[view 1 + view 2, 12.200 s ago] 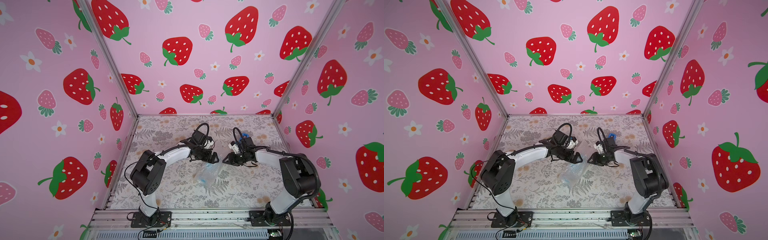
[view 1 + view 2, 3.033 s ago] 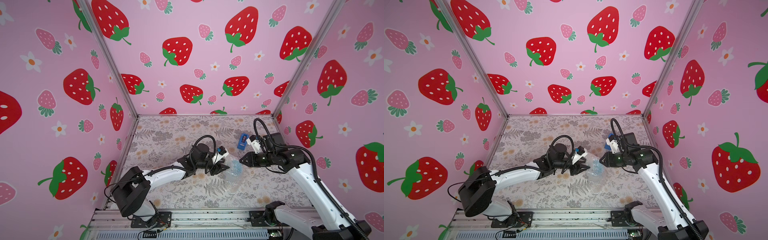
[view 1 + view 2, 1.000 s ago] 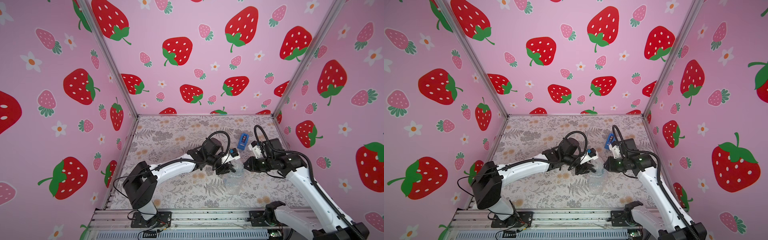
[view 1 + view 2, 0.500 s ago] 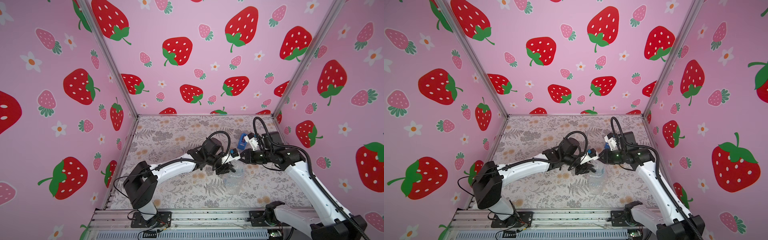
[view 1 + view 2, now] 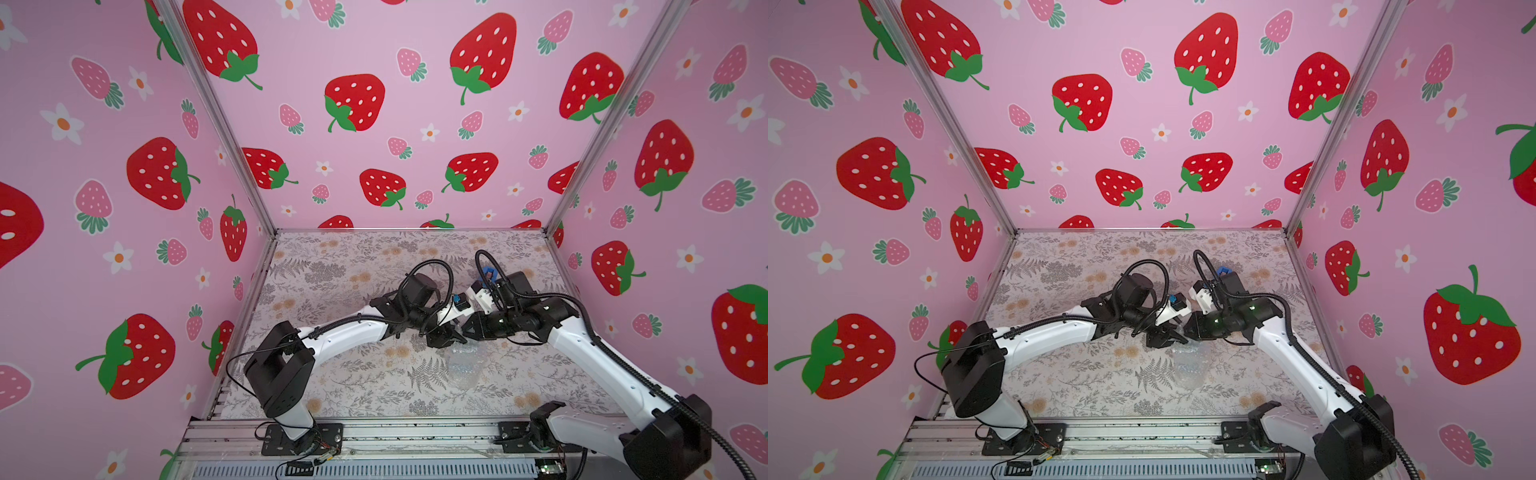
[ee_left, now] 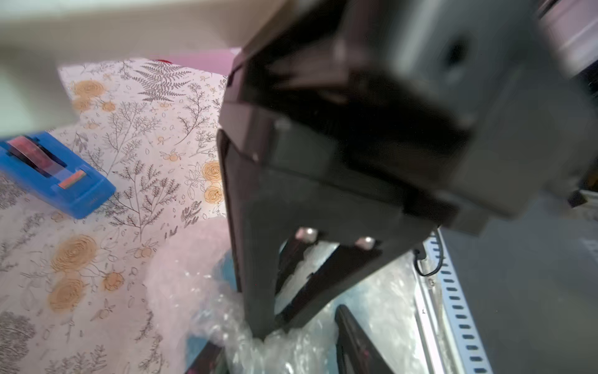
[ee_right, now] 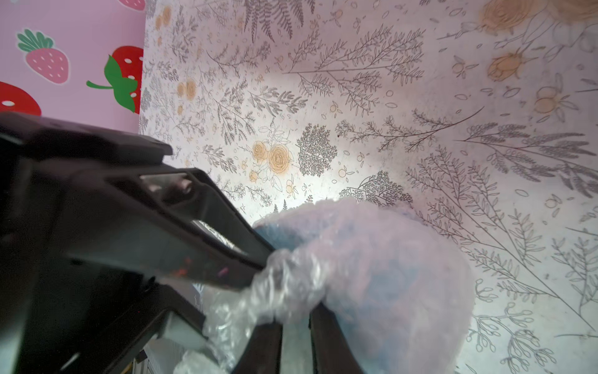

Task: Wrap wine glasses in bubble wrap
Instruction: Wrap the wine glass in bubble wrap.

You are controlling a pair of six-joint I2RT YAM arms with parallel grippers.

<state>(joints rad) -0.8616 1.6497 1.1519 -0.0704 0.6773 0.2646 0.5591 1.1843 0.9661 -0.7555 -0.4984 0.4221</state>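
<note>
Our left gripper (image 5: 446, 338) has just let its jaws part while the right gripper (image 5: 466, 331) has come in and clamps the twisted neck of the wrap (image 5: 465, 365), so we judge the goblet (image 7: 284, 234), bundled at the table's (image 5: 332, 291) 4 o'clock, ready for taping.

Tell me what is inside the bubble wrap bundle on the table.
Through the bubble wrap a light blue shape shows, the goblet. Its stem, foot and rim are blurred by the wrap, so how it lies cannot be told.
</note>
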